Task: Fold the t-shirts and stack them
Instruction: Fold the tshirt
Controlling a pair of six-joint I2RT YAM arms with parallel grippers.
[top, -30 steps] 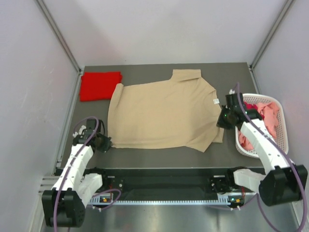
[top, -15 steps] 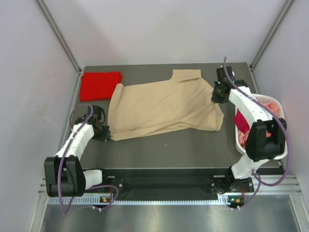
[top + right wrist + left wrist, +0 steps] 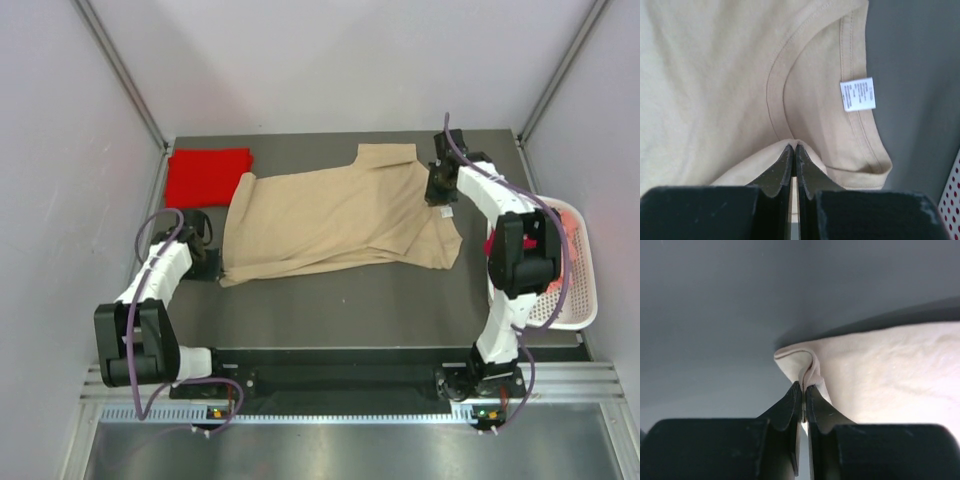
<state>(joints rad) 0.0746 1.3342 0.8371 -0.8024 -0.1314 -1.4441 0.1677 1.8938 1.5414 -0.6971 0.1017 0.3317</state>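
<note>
tan t-shirt corner in left tool, apparently right tool too

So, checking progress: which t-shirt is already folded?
The red t-shirt at the far-left corner, a neat rectangle; the tan t-shirt lies spread, pink clothes heaped in the basket.

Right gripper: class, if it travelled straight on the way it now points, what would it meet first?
Probably the soft tan cloth t-shirt whose fold the right gripper pinches: its collar lies ahead, though depth is unclear.
</note>
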